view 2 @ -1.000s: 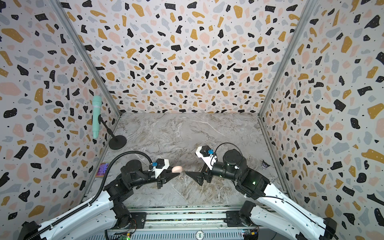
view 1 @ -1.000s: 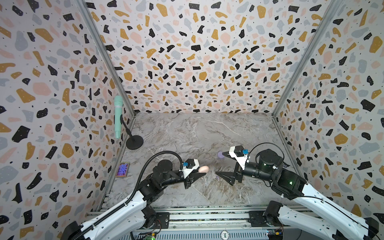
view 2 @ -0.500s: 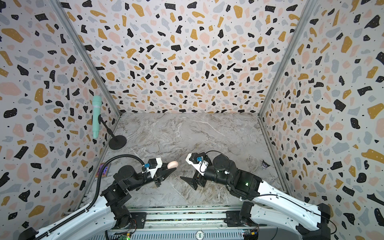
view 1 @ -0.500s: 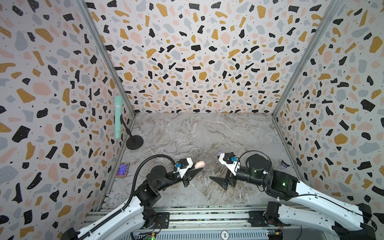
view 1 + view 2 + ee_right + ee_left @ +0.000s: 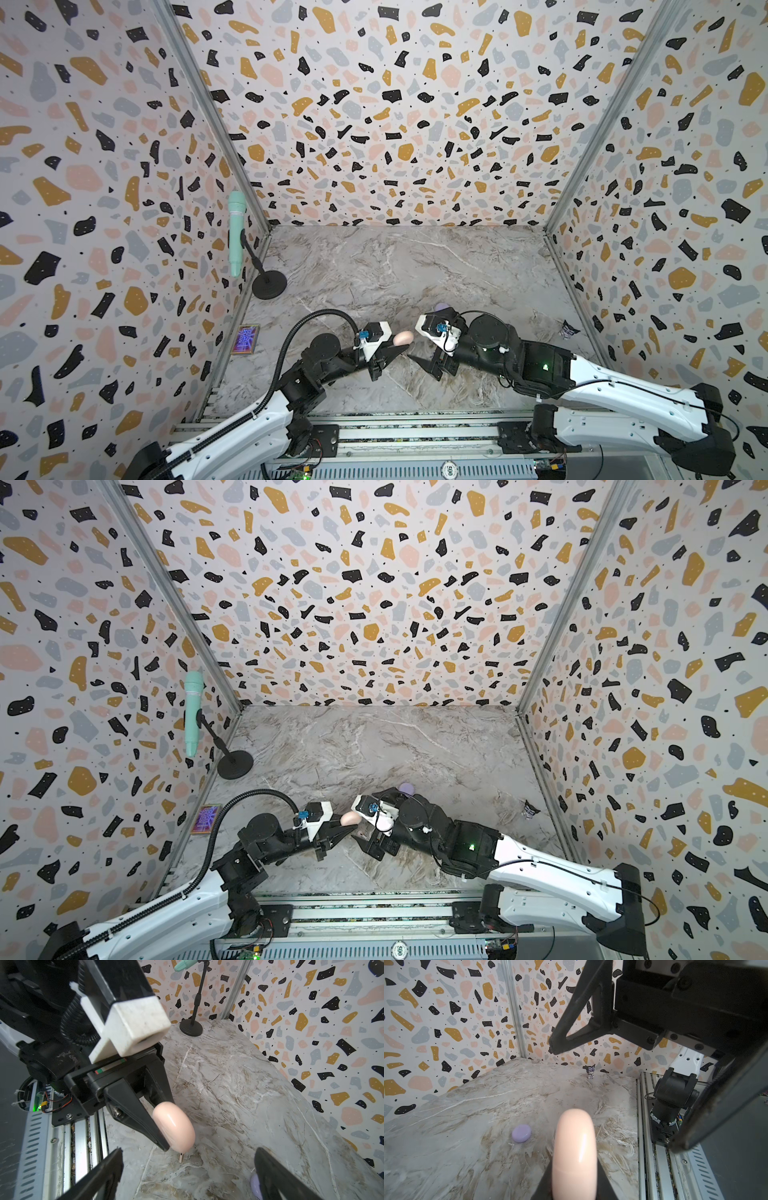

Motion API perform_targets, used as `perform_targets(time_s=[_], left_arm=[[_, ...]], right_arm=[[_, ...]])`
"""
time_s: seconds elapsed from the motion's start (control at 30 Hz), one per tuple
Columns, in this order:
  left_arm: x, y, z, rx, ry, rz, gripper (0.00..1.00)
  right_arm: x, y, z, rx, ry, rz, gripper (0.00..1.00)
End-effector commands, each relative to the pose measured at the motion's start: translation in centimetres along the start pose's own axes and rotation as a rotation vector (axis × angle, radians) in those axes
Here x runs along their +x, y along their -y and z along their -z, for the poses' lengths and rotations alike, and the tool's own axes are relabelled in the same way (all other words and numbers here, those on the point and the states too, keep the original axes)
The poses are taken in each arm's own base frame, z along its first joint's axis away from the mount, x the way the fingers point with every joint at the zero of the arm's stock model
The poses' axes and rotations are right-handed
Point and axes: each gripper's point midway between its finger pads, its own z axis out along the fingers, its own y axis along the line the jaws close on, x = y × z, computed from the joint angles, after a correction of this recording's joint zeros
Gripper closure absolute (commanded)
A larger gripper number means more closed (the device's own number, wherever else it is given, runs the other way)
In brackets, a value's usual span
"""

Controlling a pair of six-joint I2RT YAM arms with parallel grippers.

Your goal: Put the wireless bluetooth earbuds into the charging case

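The left jaws are clamped on the closed pink case (image 5: 174,1126), above the desk (image 5: 395,266). The right jaws stand wide apart, just in front of it. A tiny pale stick (image 5: 181,1157), maybe an earbud, lies under the held case. The smooth case could slip or twist out if the right jaws bump it.

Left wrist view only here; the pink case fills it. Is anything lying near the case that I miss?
Observer: Yes: a tiny pale stick on the table by the case; maybe an earbud, too small to tell.
Operator: What stands outside my frame?
Observer: A mint microphone on a stand, at the left wall.
Operator: Anything else there?
Observer: A small colourful card flat on the table, nearer the front.
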Motion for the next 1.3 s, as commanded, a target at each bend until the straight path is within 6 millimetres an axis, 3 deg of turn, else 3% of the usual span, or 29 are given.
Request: perform_targets(time_s=[0.0, 0.27, 0.63, 1.27], left_arm=[[-2.1, 1.0, 0.2, 0.046, 0.076, -0.046, 1.00], [-1.8, 1.7, 0.0, 0.083, 0.056, -0.059, 1.00], [-1.4, 2.4, -0.2, 0.120, 0.041, -0.055, 1.00], [-0.8, 2.9, -0.4, 0.143, 0.011, -0.070, 1.00]], right_arm=[[-1.3, 0.9, 0.6, 0.052, 0.017, 0.022, 0.01], [-0.3, 2.2, 0.1, 0.132, -0.035, 0.030, 0.01], [0.6, 2.4, -0.4, 0.156, -0.075, 0.044, 0.01], [-1.2, 4.4, 0.5, 0.253, -0.070, 0.053, 0.01]])
